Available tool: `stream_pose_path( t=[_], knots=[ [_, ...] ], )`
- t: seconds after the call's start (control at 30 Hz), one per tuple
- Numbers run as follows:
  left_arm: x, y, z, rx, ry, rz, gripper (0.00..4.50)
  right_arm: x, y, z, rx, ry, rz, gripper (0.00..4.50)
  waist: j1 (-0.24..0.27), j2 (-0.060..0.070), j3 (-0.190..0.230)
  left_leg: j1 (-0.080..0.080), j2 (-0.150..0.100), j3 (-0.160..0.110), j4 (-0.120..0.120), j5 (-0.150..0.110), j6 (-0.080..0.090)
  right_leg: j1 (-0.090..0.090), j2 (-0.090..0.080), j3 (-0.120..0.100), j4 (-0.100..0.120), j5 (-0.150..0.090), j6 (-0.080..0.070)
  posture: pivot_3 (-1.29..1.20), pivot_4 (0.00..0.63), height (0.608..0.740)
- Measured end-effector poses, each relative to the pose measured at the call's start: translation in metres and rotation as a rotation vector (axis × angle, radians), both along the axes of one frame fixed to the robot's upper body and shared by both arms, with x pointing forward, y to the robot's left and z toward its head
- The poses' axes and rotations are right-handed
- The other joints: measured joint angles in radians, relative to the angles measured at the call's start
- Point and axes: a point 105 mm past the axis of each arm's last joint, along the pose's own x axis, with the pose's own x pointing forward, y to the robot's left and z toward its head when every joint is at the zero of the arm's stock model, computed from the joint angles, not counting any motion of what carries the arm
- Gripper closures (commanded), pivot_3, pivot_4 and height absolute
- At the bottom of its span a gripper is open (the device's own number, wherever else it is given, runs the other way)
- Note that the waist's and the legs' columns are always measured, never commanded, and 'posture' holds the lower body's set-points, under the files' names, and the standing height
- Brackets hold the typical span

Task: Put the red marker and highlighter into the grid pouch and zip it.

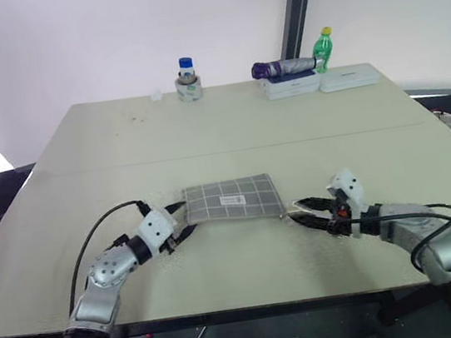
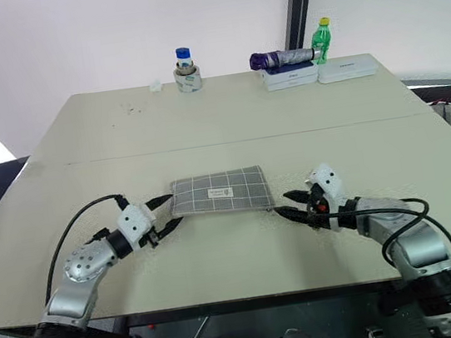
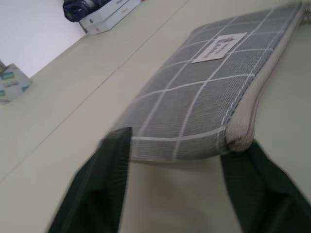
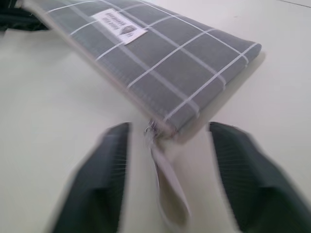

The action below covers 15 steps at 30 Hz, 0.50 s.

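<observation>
Left eye view: the grid pouch (image 1: 234, 200) is being seen with its left end still raised off the worktop (image 1: 228, 126), its long axis running side to side between the two tools. The left tool (image 1: 179, 223) is being held open with its fingers straddling the pouch's left end, not gripping it. The right tool (image 1: 309, 210) is also being held open, just beside the right end, where the pull cord (image 4: 167, 196) is lying between its fingers. The zipper looks closed. Both tools are about equally near.
</observation>
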Motion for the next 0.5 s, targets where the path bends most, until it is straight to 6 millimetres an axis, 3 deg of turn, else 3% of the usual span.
stream_pose_path(
  t=[0.03,0.13,0.27,0.5],
  knots=[
    [0.001,0.014,0.005,-0.013,0.002,0.036,0.0,-0.002,-0.006,0.003,-0.018,0.004,0.01,0.01,-0.001,0.0,0.0,0.0,0.0,0.0,0.0,0.0,0.0,0.0,0.0,0.0,0.0,0.0,0.0,0.0,0.15,0.738],
    [-0.002,0.051,0.016,-0.062,0.02,0.139,0.0,0.003,-0.019,0.013,-0.021,-0.031,-0.014,0.01,-0.005,0.0,0.0,0.0,0.0,0.0,-0.001,0.0,0.0,0.0,-0.001,0.0,0.0,0.0,0.0,0.0,0.15,0.738],
    [-0.019,0.079,0.012,-0.145,0.094,0.223,0.0,0.011,-0.022,0.024,-0.01,-0.099,-0.011,0.01,-0.005,0.0,0.0,0.0,0.0,0.0,-0.001,0.0,0.0,-0.001,-0.001,0.0,0.0,0.0,0.0,0.0,0.15,0.738],
    [-0.051,0.125,0.019,-0.151,0.145,0.344,0.0,0.016,-0.037,0.012,-0.071,-0.118,-0.002,0.01,0.001,0.0,0.0,0.0,0.0,0.001,0.0,0.0,0.0,0.0,-0.003,0.0,-0.001,0.0,0.0,0.0,0.15,0.738]
  ],
)
